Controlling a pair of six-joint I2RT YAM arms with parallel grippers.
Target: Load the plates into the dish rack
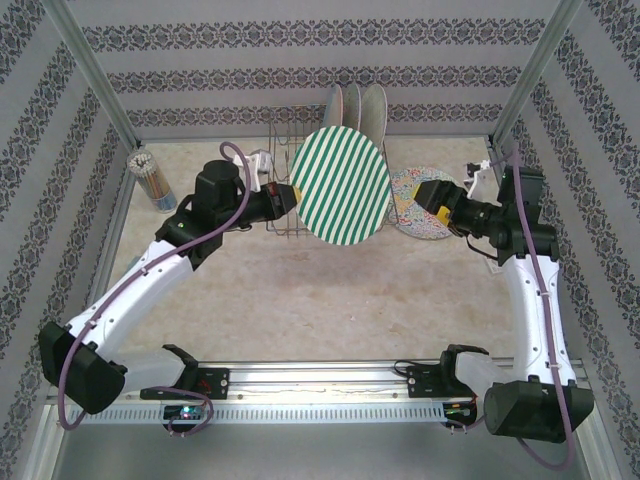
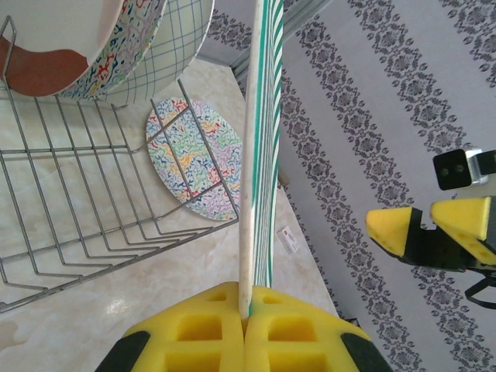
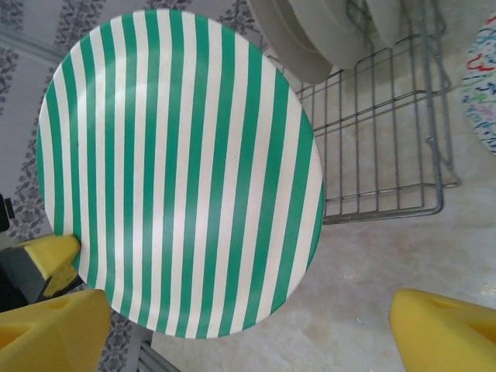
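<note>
Two blocky yellow pads with moulded recesses, those of the left gripper (image 2: 246, 310), are seen at the bottom edge of the left wrist frame, pressed together on the rim of the green-white striped plate (image 2: 260, 155). From there the plate is viewed edge-on as a thin, smooth disc rising straight to the top of the frame. In the top external frame it is held at its left rim in the centre, its broad face turned up towards the camera and its long axis leaning slightly from upper left to lower right. It overlaps the lower right part of the dish rack (image 1: 285, 140). The rack is made of thin grey wire in a rectangular grid with upright prongs. Three plates (image 1: 355, 105) are stood on edge at its upper right. A floral plate (image 1: 415, 205) is laid flat on the mottled beige table (image 1: 330, 300), just right of the rack. The right gripper (image 1: 428, 190) is held above that plate with its yellow fingers spread wide and nothing between them.
</note>
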